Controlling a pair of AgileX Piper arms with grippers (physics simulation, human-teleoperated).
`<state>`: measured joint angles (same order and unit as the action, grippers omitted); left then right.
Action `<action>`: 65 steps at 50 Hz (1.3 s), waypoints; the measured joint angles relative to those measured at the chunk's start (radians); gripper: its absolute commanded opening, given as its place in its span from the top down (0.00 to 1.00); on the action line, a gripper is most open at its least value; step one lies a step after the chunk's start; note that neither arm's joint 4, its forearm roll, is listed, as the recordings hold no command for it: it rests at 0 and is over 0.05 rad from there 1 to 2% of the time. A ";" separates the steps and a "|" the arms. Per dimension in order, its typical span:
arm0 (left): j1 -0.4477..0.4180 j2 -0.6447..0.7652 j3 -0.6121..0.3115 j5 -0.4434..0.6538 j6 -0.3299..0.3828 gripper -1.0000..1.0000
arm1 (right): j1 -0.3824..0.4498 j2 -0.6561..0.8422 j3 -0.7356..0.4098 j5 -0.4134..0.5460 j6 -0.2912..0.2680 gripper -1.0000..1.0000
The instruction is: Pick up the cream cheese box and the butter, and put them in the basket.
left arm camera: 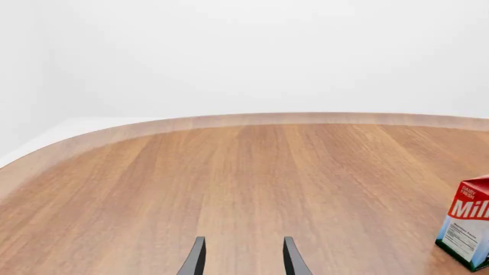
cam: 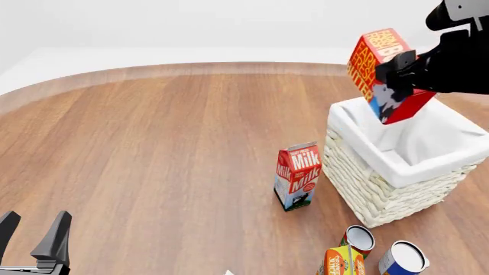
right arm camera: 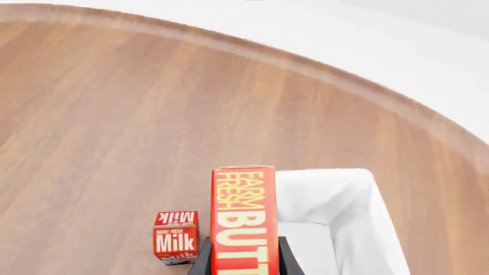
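The butter point(cam: 374, 54), a red and orange carton with a blue end, hangs tilted above the basket point(cam: 359, 183), held in my right gripper point(cam: 393, 77), which is shut on it. In the right wrist view the butter point(right arm camera: 243, 223) sits between the fingers of that gripper point(right arm camera: 244, 260), with the basket's white liner point(right arm camera: 328, 195) just beyond. My left gripper point(cam: 32, 229) stands open low at the near left over bare wood, with nothing between its fingers point(left arm camera: 194, 258). The cream cheese box is out of view.
A red milk carton point(cam: 298, 175) stands upright just left of the basket; it also shows as the milk carton point(left arm camera: 468, 229) and the milk carton point(right arm camera: 176, 236). Two cans point(cam: 358, 238) point(cam: 402, 258) and an orange-yellow carton point(cam: 340, 262) sit near the basket's front corner.
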<state>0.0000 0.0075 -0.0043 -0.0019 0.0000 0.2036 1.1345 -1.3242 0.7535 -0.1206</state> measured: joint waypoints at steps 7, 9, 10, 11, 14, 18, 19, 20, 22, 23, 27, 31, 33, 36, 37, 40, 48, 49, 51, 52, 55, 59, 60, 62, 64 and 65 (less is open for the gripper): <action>0.000 0.000 0.000 0.000 0.000 0.00 | -0.050 -0.014 0.010 -0.013 0.063 1.00; 0.000 0.000 0.000 0.000 0.000 0.00 | -0.063 -0.020 0.016 -0.018 0.081 1.00; 0.000 0.000 0.000 0.000 0.000 0.00 | -0.069 -0.023 0.018 -0.020 0.090 1.00; 0.000 0.000 0.000 0.000 0.000 0.00 | -0.075 -0.026 0.020 -0.022 0.097 1.00; 0.000 0.000 0.000 0.000 0.000 0.00 | -0.091 -0.034 0.025 -0.027 0.119 1.00; 0.000 0.000 0.000 0.000 0.000 0.00 | -0.110 -0.045 0.038 -0.037 0.148 1.00; 0.000 0.000 0.000 0.000 0.000 0.00 | -0.115 -0.047 0.042 -0.040 0.156 1.00; 0.000 0.000 0.000 0.000 0.000 0.00 | -0.120 -0.050 0.047 -0.044 0.163 1.00; 0.000 0.000 0.000 0.000 0.000 0.00 | -0.128 -0.054 0.058 -0.051 0.180 1.00; 0.000 0.000 0.000 0.000 0.000 0.00 | -0.132 -0.056 0.063 -0.055 0.187 1.00; 0.000 0.000 0.000 0.000 0.000 0.00 | -0.146 -0.062 0.084 -0.070 0.213 1.00; 0.000 0.000 0.000 0.000 0.000 0.00 | -0.154 -0.066 0.103 -0.085 0.240 1.00; 0.000 0.000 0.000 0.000 0.000 0.00 | -0.158 -0.067 0.113 -0.094 0.253 1.00; 0.000 0.000 0.000 0.000 0.000 0.00 | -0.163 -0.068 0.128 -0.109 0.275 1.00; 0.000 0.000 0.000 0.000 0.000 0.00 | -0.164 -0.068 0.134 -0.115 0.283 1.00; 0.000 0.000 0.000 0.000 0.000 0.00 | -0.168 -0.068 0.150 -0.132 0.305 1.00; 0.000 0.000 0.000 0.000 0.000 0.00 | -0.186 -0.066 0.186 -0.170 0.350 1.00; 0.000 0.000 0.000 0.000 0.000 0.00 | -0.190 -0.066 0.191 -0.175 0.356 1.00; 0.000 0.000 0.000 0.000 0.000 0.00 | -0.196 -0.065 0.202 -0.186 0.366 1.00; 0.000 0.000 0.000 0.000 0.000 0.00 | -0.199 -0.066 0.209 -0.191 0.374 1.00; 0.000 0.000 0.000 0.000 0.000 0.00 | -0.209 -0.066 0.227 -0.208 0.390 1.00; 0.000 0.000 0.000 0.000 0.000 0.00 | -0.221 -0.067 0.249 -0.227 0.407 1.00; 0.000 0.000 0.000 0.000 0.000 0.00 | -0.224 -0.067 0.254 -0.231 0.411 1.00; 0.000 0.000 0.000 0.000 0.000 0.00 | -0.230 -0.067 0.263 -0.239 0.417 1.00; 0.000 0.000 0.000 0.000 0.000 0.00 | -0.235 -0.067 0.272 -0.247 0.424 1.00; 0.000 0.000 0.000 0.000 0.000 0.00 | -0.238 -0.067 0.277 -0.251 0.427 1.00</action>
<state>0.0000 0.0075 -0.0043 -0.0019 0.0000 -0.0340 1.0675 -1.0472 0.5024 0.3066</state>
